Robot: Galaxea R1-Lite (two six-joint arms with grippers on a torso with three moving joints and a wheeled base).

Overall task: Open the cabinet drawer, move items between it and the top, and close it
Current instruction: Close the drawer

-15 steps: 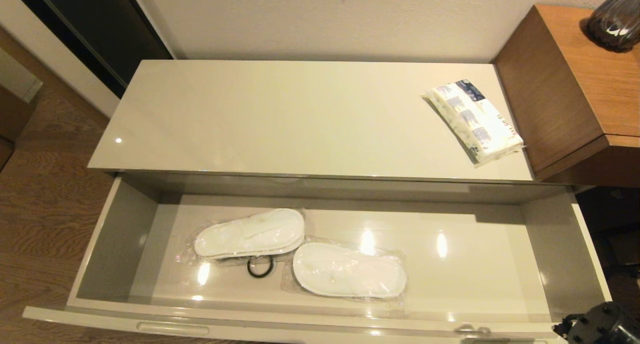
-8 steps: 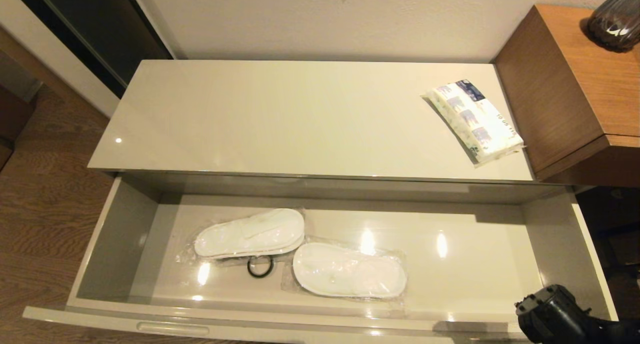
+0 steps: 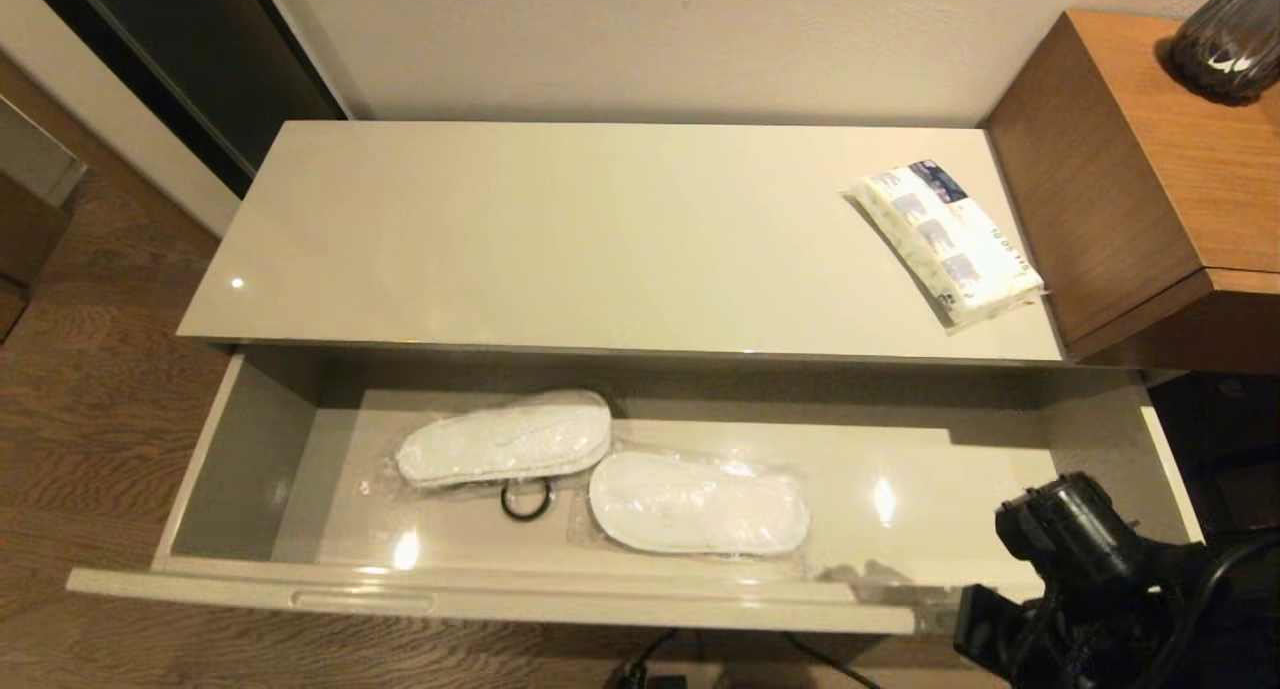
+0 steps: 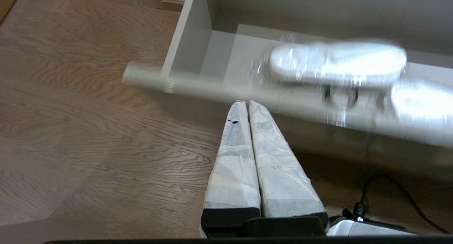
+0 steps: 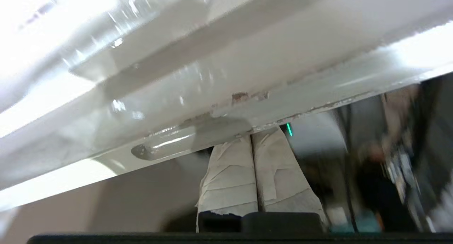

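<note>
Head view: right arm (image 3: 1100, 579) sits low by the open cabinet drawer (image 3: 250, 449)'s right front corner; slippers (image 3: 600, 469) inside, tissue pack (image 3: 945, 241) on the top (image 3: 550, 239). Wrist views: right gripper (image 5: 252, 137) clenched against the drawer front, left gripper (image 4: 246, 104) clenched over the floor (image 4: 88, 113).

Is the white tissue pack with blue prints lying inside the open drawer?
No, the white tissue pack lies on the glossy cream cabinet top.

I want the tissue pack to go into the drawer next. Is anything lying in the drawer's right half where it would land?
Nothing visible does. The tissue pack lies on the top at its right end; below it, the cabinet drawer floor is bare. The slippers and black ring lie left of centre.
</note>
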